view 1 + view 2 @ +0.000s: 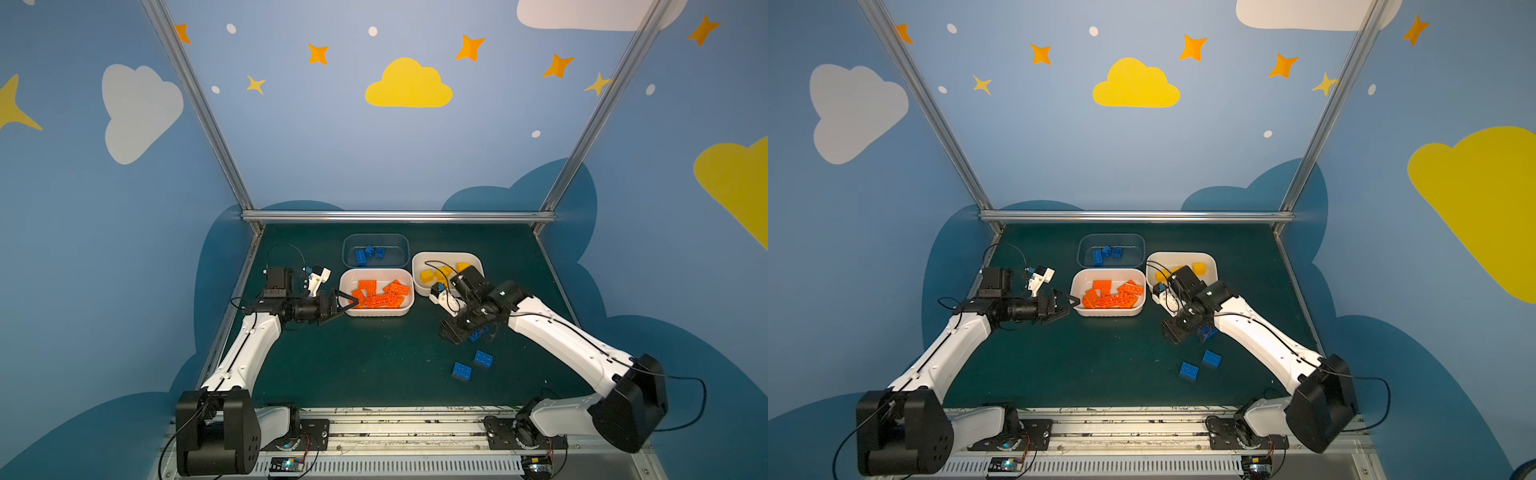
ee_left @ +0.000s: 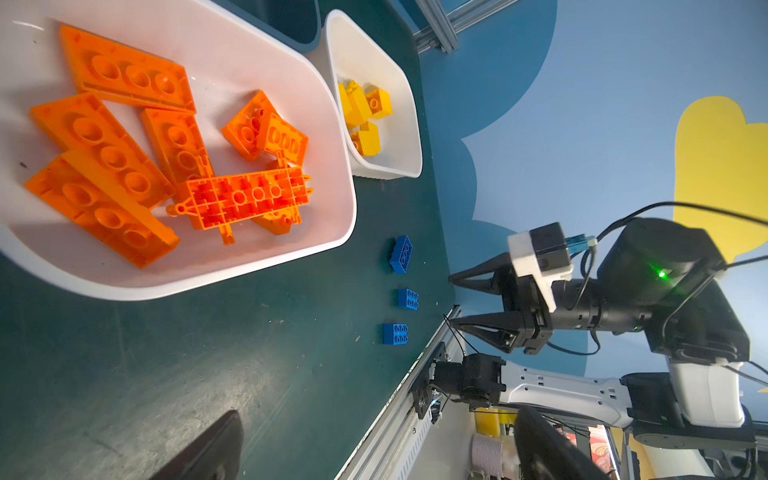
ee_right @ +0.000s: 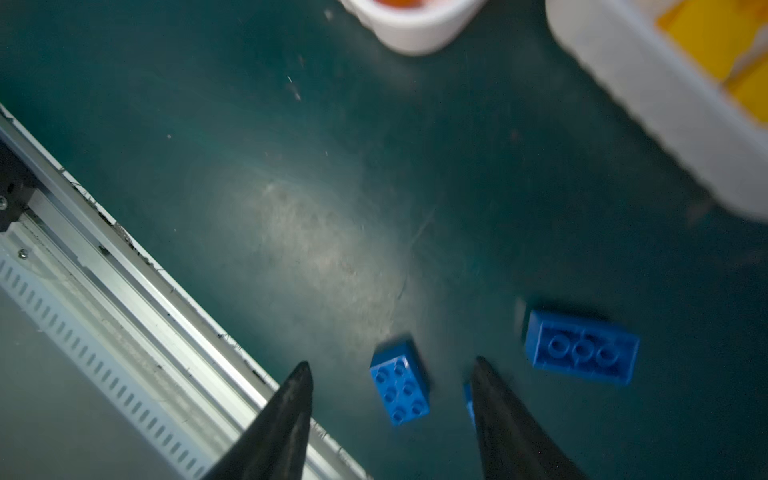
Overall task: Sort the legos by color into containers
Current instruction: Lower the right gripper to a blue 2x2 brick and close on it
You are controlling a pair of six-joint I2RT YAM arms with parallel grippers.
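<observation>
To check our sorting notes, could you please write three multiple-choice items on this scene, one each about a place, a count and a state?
1. Where do the loose blue bricks lie?
A. In a white tub
B. On the metal rail
C. On the green table, near the right tool

2. How many of them are there?
A. One
B. Three
C. Six

3. How is the right tool?
A. Open and empty
B. Shut on a yellow brick
C. Shut on a blue brick

Key: C, they rest on the bare table by that tool; B, the left wrist view shows three in a row; A, its jaws stand apart, gripping nothing.
</observation>
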